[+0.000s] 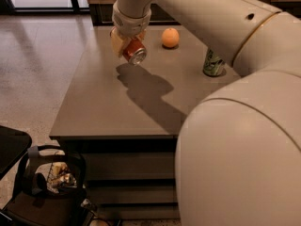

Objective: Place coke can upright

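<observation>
The coke can is red with a silver end facing me. It is tilted and held up off the grey table, over its far left part. My gripper hangs down from the white arm and is shut on the can, its pale fingers on either side of it. The can's shadow falls on the table below and to the right.
An orange lies on the table's far side, right of the can. A green-and-white can stands upright at the right, partly behind my arm. My large white arm fills the right. A dark bag sits on the floor, lower left.
</observation>
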You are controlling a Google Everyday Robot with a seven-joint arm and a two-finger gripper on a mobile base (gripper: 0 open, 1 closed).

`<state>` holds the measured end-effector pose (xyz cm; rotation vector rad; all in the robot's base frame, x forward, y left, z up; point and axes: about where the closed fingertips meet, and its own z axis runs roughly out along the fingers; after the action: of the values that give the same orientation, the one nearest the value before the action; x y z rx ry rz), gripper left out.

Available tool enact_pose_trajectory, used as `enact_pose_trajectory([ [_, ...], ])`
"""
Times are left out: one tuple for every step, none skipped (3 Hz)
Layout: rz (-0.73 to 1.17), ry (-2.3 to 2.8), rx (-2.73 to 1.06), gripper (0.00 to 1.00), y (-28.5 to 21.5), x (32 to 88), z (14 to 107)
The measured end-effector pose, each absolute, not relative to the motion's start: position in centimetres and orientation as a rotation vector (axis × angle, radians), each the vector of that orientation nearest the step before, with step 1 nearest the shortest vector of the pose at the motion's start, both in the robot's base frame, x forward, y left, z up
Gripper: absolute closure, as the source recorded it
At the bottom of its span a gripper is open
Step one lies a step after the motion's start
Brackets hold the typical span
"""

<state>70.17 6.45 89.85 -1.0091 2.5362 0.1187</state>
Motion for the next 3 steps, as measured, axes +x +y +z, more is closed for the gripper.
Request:
enact_pose_trajectory([
  [0.161, 2.335, -1.054, 1.00, 6.3, 70.0, 93.4],
  [0.230, 2.157, -1.108, 1.00, 6.7, 70.3, 95.5],
  [0.315, 2.016, -1.153, 1.00, 7.7, 70.6, 95.8],
])
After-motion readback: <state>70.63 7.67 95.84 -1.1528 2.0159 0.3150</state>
